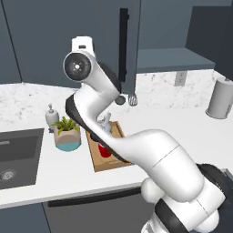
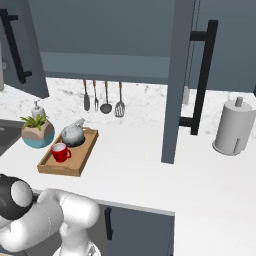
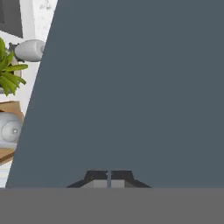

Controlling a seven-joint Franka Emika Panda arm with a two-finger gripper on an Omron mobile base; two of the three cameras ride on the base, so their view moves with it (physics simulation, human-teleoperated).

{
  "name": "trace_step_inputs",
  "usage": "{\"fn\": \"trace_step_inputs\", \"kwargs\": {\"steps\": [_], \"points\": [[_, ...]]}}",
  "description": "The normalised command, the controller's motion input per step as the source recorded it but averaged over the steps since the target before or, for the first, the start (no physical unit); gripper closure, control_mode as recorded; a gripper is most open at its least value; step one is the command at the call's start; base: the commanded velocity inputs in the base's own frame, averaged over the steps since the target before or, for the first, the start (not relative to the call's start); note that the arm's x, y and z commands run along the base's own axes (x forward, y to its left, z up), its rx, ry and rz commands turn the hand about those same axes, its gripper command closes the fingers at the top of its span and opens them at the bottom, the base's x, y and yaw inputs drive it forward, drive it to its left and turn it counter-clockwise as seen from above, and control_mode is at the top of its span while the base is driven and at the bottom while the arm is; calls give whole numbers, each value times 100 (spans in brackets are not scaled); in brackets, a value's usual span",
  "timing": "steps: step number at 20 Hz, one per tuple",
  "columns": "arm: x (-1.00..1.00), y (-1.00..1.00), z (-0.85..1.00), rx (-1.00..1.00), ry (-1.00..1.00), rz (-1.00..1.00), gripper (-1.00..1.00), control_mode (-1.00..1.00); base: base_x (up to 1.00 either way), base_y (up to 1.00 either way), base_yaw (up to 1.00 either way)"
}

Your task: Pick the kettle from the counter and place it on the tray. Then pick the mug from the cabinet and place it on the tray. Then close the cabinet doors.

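The wooden tray [image 2: 75, 169] lies on the white marbled counter [image 2: 150, 165]. The grey kettle [image 2: 73, 133] and the red mug [image 2: 60, 151] stand in it, the mug nearer the front. In the left base view my arm hides much of the tray [image 1: 119, 129] and the mug [image 1: 104, 150]. My gripper [image 3: 108, 177] is shut with nothing between its fingers, close up against the flat face of the left cabinet door [image 3: 131, 87]. That door [image 1: 45, 41] stands partly open, and so does the right door [image 2: 177, 80]. The kettle [image 3: 11, 129] shows at the left of the hand view.
A potted plant [image 2: 36, 131] and a soap dispenser [image 2: 36, 110] stand left of the tray, next to the sink [image 1: 16, 157]. Utensils [image 2: 105, 97] hang on the back wall. A paper towel roll [image 2: 232, 127] stands at the right.
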Motion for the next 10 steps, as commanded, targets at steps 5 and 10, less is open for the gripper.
{"fn": "trace_step_inputs", "kwargs": {"steps": [5, 10], "points": [[99, -71, -7, -3, 29, 27, 100, -100, 0, 0, 0], [100, -41, -31, -9, 5, 23, 100, -100, 0, 0, 0]]}}
